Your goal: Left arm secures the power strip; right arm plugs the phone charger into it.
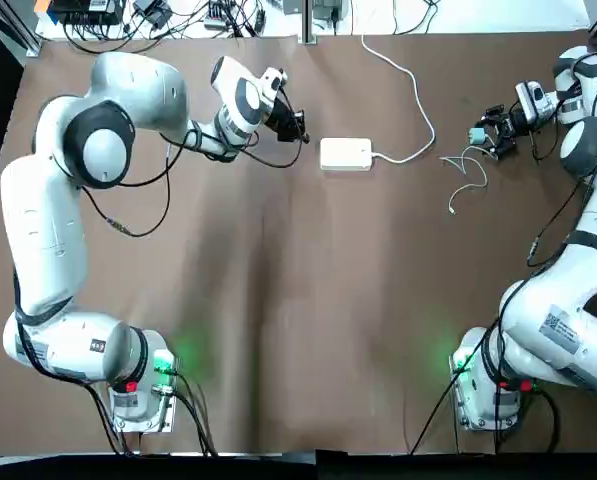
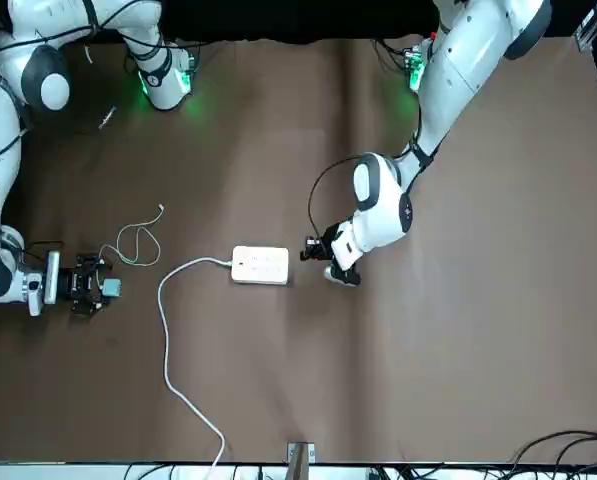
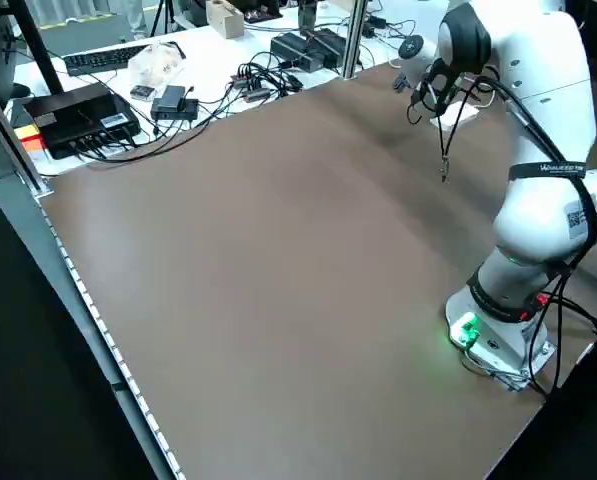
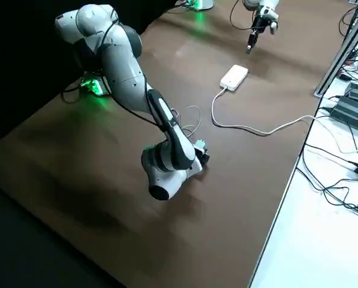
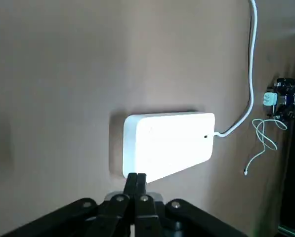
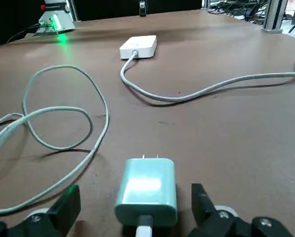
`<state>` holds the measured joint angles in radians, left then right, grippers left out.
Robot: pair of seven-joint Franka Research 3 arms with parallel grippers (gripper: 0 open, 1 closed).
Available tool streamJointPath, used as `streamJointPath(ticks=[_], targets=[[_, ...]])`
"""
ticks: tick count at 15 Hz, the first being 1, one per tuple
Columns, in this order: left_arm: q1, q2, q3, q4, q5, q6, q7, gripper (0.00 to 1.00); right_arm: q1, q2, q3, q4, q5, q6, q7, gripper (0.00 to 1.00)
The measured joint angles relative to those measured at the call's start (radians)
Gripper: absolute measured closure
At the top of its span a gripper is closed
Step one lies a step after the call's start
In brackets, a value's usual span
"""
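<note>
Though both arms are already out over the far half of the worktop (image 1: 278,330), neither task step looks done yet. Going left to right in the top view: the left gripper (image 1: 296,126) sits near the far edge, just beside the power strip's (image 1: 345,153) left end, apart from it. Its fingers (image 5: 136,183) are pressed together w/ nothing between them, per the left wrist view, so the strip isn't secured; probably it will press down w/ closed tips rather than clamp.

The strip lies flat, about mid-width near the far edge, its thick cord (image 1: 415,100) looping off toward the far right. Nothing is plugged in.

Further right, near the right edge, the right gripper (image 1: 488,137) is low over the phone charger (image 6: 147,190). Fingers are spread wide, one each side of the teal cube, not touching it; the cube rests on the worktop, prongs pointing toward the strip, thin cable (image 6: 58,128) coiled beside it.

Left to do: grasp charger, carry it over, hold strip, insert. Early stage.
</note>
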<state>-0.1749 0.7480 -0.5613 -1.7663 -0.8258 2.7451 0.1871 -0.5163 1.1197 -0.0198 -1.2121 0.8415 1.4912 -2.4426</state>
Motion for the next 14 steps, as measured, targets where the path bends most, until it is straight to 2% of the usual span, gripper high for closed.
streamJointPath(ticks=[7, 14], targets=[[-0.086, 0.111, 0.002, 0.117, 0.000, 0.023, -0.001, 0.99, -0.042, 0.032, 0.023, 0.000, 0.070, -0.022, -0.010, 0.01], [-0.098, 0.170, 0.008, 0.184, 0.000, 0.034, 0.000, 0.99, -0.065, 0.046, 0.032, 0.000, 0.143, -0.024, -0.040, 0.01]])
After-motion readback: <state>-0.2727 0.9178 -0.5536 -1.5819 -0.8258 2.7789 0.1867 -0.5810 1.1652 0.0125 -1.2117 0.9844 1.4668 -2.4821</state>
